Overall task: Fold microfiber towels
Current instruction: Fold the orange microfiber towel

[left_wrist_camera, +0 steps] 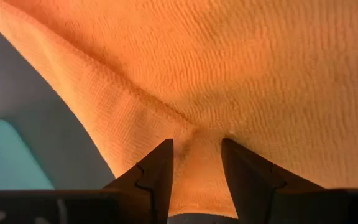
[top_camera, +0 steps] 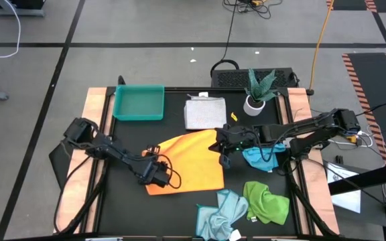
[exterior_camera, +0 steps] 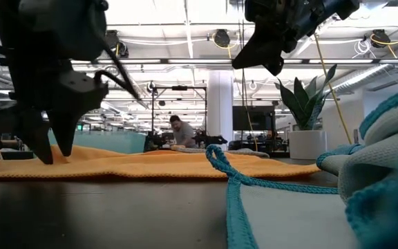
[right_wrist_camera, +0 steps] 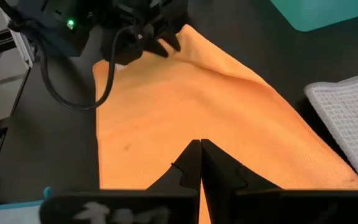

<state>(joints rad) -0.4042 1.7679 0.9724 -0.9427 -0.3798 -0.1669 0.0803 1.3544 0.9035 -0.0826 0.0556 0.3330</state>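
The yellow-orange towel [top_camera: 187, 163] is lying spread on the black table [top_camera: 122, 214], in front of the teal tray [top_camera: 139, 103]. Its near-left edge is under the parted fingers of the left gripper [left_wrist_camera: 196, 163], the cloth not yet pinched between them. The right gripper [right_wrist_camera: 200, 163] is being held above the towel's far-right corner, fingers pressed together on nothing.

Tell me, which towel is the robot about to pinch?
The orange towel, spread flat mid-table. The left gripper is about to pinch its edge; the other towels lie untouched.
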